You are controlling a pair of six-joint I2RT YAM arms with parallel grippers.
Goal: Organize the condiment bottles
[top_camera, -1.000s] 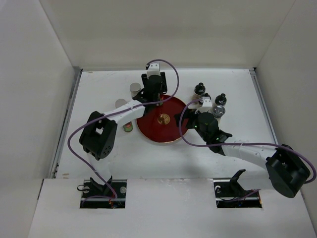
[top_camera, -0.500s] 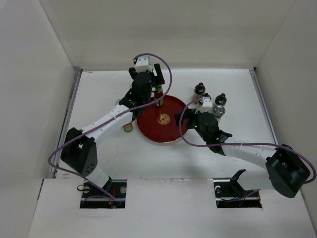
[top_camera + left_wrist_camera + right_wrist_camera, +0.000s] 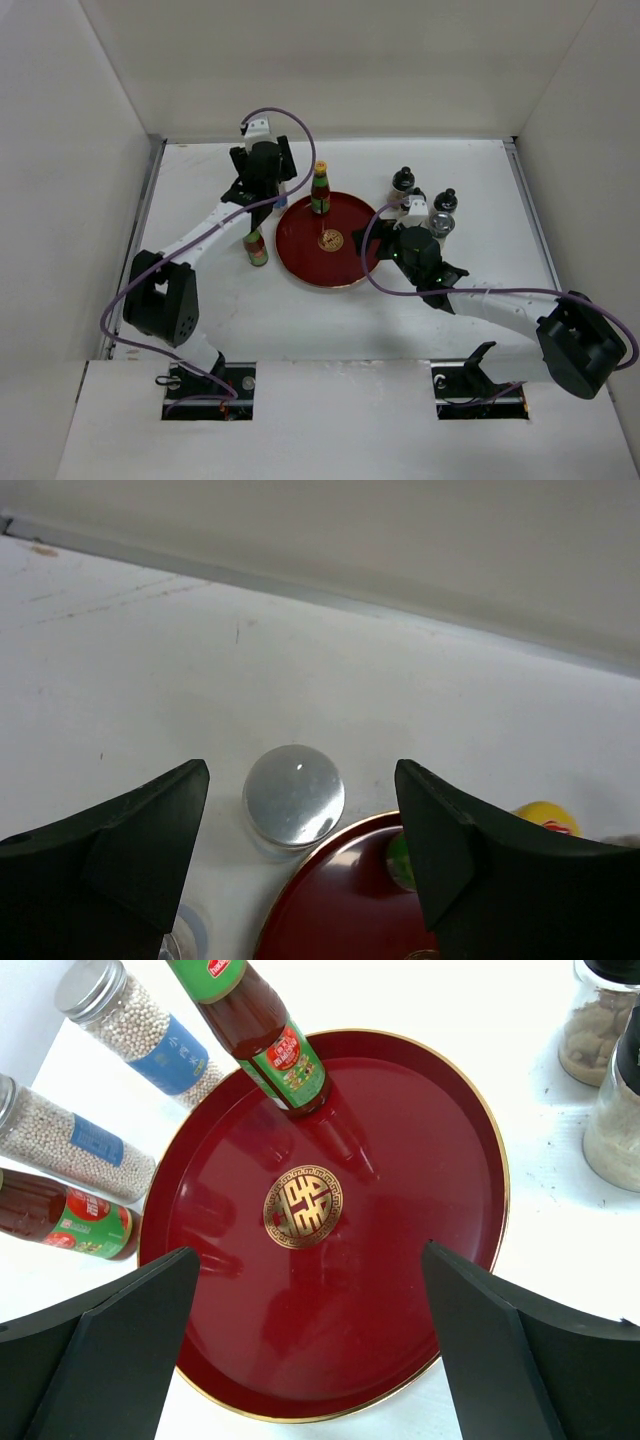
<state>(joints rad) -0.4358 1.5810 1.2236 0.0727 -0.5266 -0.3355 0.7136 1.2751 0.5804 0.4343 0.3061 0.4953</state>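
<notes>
Top external: one green-red bottle stands on the red plate at its 12 o'clock rim. The second green-red bottle is off the plate at 9 o'clock, the cruets at 2 o'clock. The left gripper is open and empty above a silver-lidded shaker. The right gripper is spread wide and empty over the plate. Bottles are probably light, rigid, slick and tippy; grip mid-body, below the cap. Labels are red/green or blue, text unreadable.
</notes>
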